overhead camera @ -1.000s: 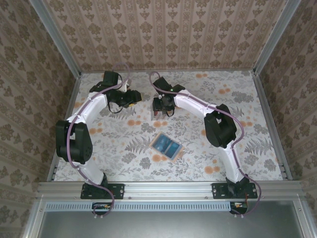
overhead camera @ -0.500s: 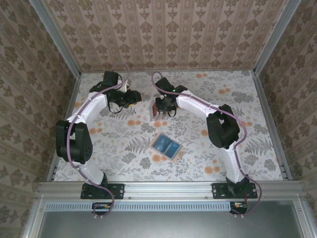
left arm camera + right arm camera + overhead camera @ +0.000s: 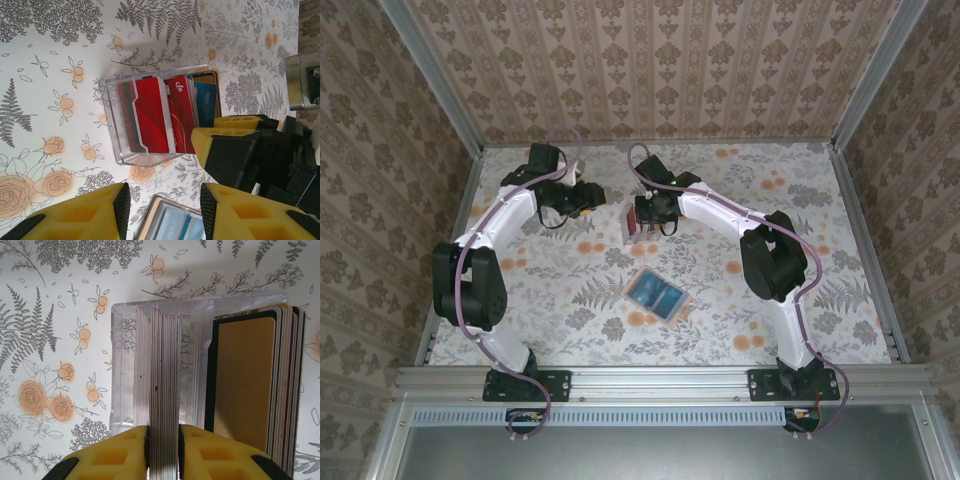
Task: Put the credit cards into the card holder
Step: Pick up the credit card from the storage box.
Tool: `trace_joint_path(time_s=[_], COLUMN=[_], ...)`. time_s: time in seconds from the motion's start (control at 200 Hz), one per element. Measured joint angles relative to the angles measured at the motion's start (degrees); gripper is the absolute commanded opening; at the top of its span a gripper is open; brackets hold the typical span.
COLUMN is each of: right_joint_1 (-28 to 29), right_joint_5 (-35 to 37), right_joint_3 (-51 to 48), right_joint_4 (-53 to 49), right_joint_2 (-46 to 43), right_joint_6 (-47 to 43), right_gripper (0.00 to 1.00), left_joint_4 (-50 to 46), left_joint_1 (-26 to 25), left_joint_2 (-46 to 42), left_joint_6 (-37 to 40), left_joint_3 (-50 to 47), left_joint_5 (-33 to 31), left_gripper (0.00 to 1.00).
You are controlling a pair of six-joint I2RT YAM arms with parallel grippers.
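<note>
A clear plastic rack [image 3: 638, 226] at mid-table holds the credit cards upright. In the right wrist view my right gripper [image 3: 163, 440] is shut on a thick stack of credit cards [image 3: 157, 370] seen edge-on inside the rack [image 3: 122, 365], with a tan-gold card [image 3: 245, 385] and more cards leaning to the right. The left wrist view shows red cards [image 3: 150, 117] and a blue card [image 3: 206, 102] in the rack. My left gripper [image 3: 165, 200] hangs open beside it, holding nothing. The card holder [image 3: 656, 294] lies open and flat nearer the arms, its edge [image 3: 172, 225] far below my left fingers.
My right gripper's yellow finger [image 3: 227, 137] stands close to the rack's right side in the left wrist view. Metal rails and patterned walls [image 3: 860, 90] fence in the flowered table [image 3: 800, 200].
My right gripper's jaws have closed on the stack of cards in the rack, and that arm has shifted slightly. The left arm and card holder have not moved.
</note>
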Motion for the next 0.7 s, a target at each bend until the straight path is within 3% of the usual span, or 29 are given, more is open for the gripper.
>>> trace_joint_path(time_s=[0.7], right_joint_1=[-1.03], right_joint_5=[-7.41], right_joint_3=[-1.44], right_joint_4=[4.02], right_joint_2=[-0.09], right_joint_6=[1.51], right_gripper=[0.27], left_joint_4=[-0.22], left_joint_1=[0.00], left_joint_2=[0.00], left_joint_6=[0.85], left_joint_3=[0.04], left_joint_5=[-0.96], left_gripper=[0.44])
